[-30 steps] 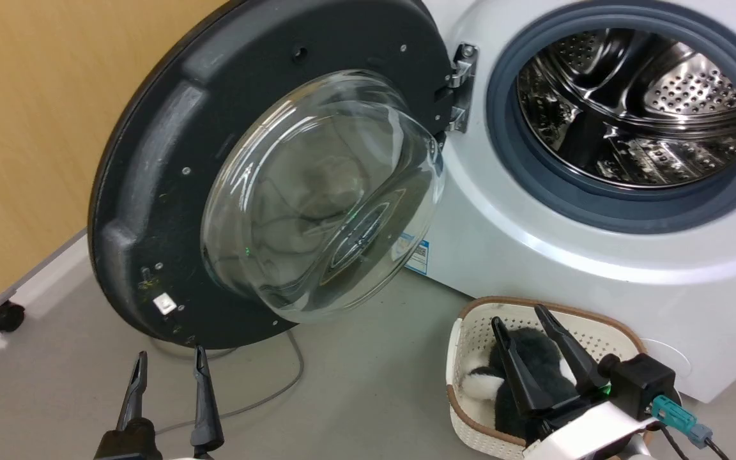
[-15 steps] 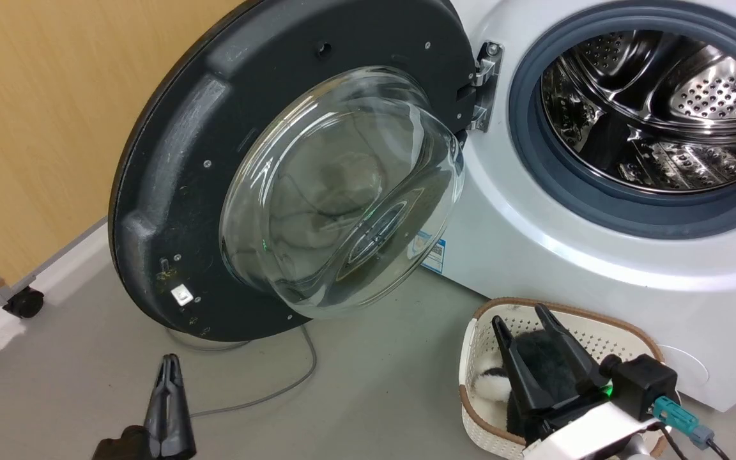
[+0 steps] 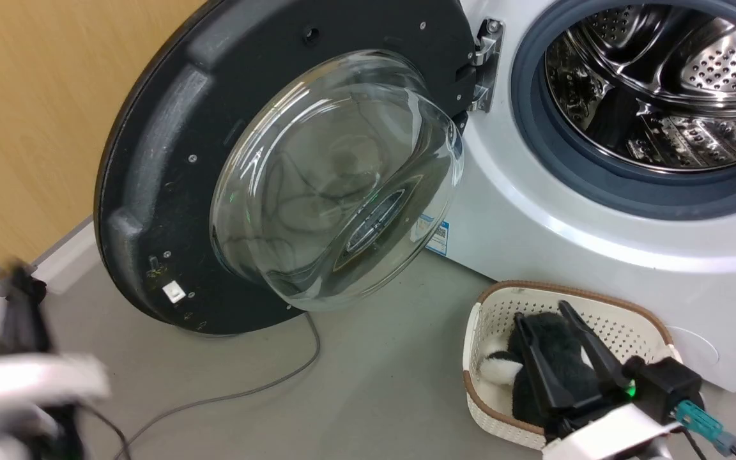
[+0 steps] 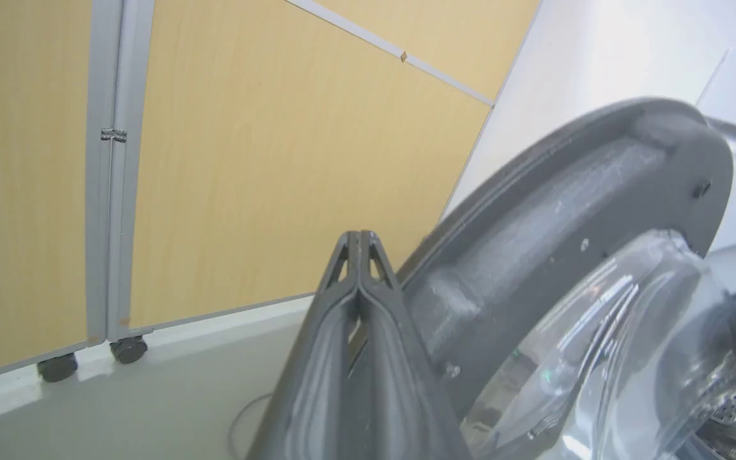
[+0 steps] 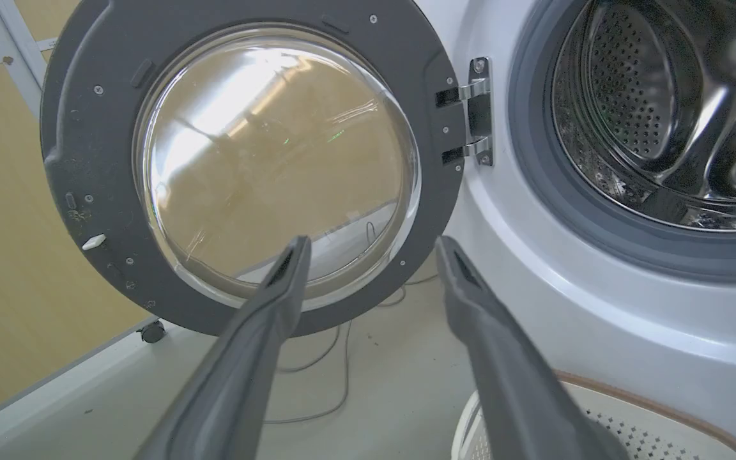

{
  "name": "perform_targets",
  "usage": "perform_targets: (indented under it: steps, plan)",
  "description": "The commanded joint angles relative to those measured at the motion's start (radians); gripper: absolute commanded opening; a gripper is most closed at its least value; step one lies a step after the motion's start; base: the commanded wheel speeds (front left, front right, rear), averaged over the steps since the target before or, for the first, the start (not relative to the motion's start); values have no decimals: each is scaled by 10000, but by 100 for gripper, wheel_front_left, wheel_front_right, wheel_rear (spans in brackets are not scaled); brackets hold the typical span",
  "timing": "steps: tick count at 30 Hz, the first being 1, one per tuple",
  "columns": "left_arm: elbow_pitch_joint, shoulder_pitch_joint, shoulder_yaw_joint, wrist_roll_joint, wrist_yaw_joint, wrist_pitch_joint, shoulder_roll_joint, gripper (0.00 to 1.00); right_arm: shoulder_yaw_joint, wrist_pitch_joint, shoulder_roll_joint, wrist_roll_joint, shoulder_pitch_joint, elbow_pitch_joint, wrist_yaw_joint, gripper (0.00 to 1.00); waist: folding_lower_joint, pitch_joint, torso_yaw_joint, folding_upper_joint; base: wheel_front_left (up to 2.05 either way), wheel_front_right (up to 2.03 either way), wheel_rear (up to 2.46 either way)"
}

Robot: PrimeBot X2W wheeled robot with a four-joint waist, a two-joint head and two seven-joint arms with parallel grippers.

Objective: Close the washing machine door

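Far left we list a wooden panel wall (image 3: 23, 96) with castors at its foot. Next, the left claw (image 4: 360, 246): in its own wrist view its two fingers are pressed flat together on nothing, tips near the rim of the washing machine door (image 3: 170, 160). We cannot tell whether they touch it, and in the head view this claw is only a blur at the lower left. The door is swung wide open to the left of the opening, inner face towards us. Its bulging glass window (image 3: 329, 179) juts out, and a grey cable (image 3: 246, 390) lies on the floor (image 3: 374, 383) beneath it. A metal hinge (image 3: 486, 64) joins the door to the washing machine (image 3: 566, 255), which has a blue sticker (image 3: 438, 237) low on its front, a grey gasket (image 3: 534, 128) and a perforated steel drum (image 3: 662, 83). At the lower right a cream basket (image 3: 489, 319) on the floor holds a dark furry item (image 3: 547, 377). The right claw (image 3: 542, 313) hangs over it, fingers spread apart and gripping nothing.
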Motion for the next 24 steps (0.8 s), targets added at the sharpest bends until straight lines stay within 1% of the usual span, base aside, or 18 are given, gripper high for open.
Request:
perform_targets:
  steps: [1,4,7,9,13,17,19,24]
  plan:
    - [413,-902,505,-858,-196,485,322,0,-133,-34,-101,-123,231,-115,8,100,0,54,-38,0,0,0,0]
    - [1296,-2005,1159,-1978,-275,1350,816,0,-330,21,-109,-201,391,-280,8,100,0,125,-138,0,0,0,0]
    - [2171,-2846,1783,-3047,-165,2139,1092,0,-301,141,-119,-264,417,-467,8,100,0,254,-374,0,0,0,0]
    - [2829,-3338,2132,-3773,-137,2661,1203,0,-285,214,-146,-288,398,-570,8,100,0,342,-515,0,0,0,0]
    - [4099,-4184,2799,-5258,3,3687,1190,0,-299,318,-201,-326,360,-737,8,100,0,505,-722,0,0,0,0]
    - [4975,-4706,3026,-5995,-21,4275,1182,0,-289,381,-273,-310,330,-839,8,100,0,600,-866,0,0,0,0]
    - [5369,-4847,3003,-6312,-55,4769,1166,0,-287,393,-282,-304,323,-852,8,100,0,606,-926,0,0,0,0]
    - [5855,-4774,2799,-6963,-405,6272,1259,0,-281,350,-206,-273,304,-811,8,100,0,537,-1079,0,0,0,0]
